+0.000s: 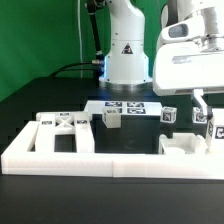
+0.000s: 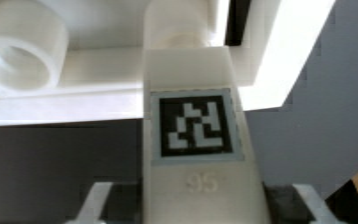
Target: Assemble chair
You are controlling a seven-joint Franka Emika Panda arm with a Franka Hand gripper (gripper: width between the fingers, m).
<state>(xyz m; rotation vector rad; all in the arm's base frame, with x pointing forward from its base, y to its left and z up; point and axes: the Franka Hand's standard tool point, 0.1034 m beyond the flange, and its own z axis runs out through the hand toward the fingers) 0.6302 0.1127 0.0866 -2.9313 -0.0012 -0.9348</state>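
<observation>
Leg [image 2: 197,120] of the chair: a blocky matte-white bar with one square black-and-white tag on the face toward the wrist camera. I judged it light and stiff, a hard moulded piece that should not bend in a grip. The faces looked smooth, so it would probably slip or twist if pinched off-centre. Nothing about it looked fragile. I judged the best hold to be across the two flat side faces, behind the tag, leaving the far end free to mate with another part.

Position relative to my tool [image 2: 202,208]: in the wrist view the leg ran straight out from between the fingers [image 2: 105,200], one finger at each side face. The tool was closed on the leg. I could make out no gap on either side, though the picture was soft there. I could not tell whether the leg's far end rested on anything. A round white peg [image 2: 25,62] lay beyond it, off to one side.

Exterior view: the tool hung near that view's right edge, above the dark bench [image 1: 40,95]. The leg was hard to pick out there. A white marker sheet, tags up, lay flat near the middle, well apart from the tool. The ladder frame [image 1: 60,128] was farther toward that view's left. A long white rail [image 1: 100,160] ran along the front.
</observation>
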